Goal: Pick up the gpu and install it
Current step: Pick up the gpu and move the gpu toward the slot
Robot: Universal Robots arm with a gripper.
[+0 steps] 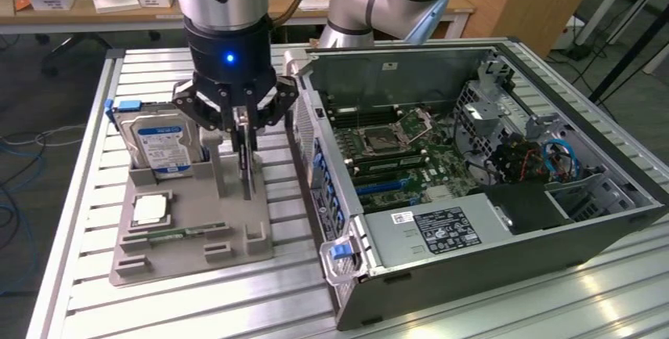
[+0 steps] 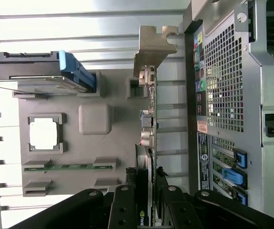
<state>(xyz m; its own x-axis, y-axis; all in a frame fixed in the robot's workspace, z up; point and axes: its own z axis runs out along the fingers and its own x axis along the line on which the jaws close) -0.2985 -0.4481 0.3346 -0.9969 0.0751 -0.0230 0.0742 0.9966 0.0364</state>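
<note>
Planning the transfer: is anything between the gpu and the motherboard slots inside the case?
Yes. The computer case's perforated rear wall rises between the gpu, held by the gripper, and the motherboard. The case is open on top, and nothing visible covers the blue slots.

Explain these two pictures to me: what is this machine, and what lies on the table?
This is a robot arm ending in a clamp-like hand. One picture comes from a camera standing off to the side, the other from a camera on the arm's wrist. On the slatted metal table sit an open computer case and, beside it, a grey holder with parts: a hard drive, a square chip, a green memory stick. The hand is closed on a graphics card hanging on edge above that holder.
</note>
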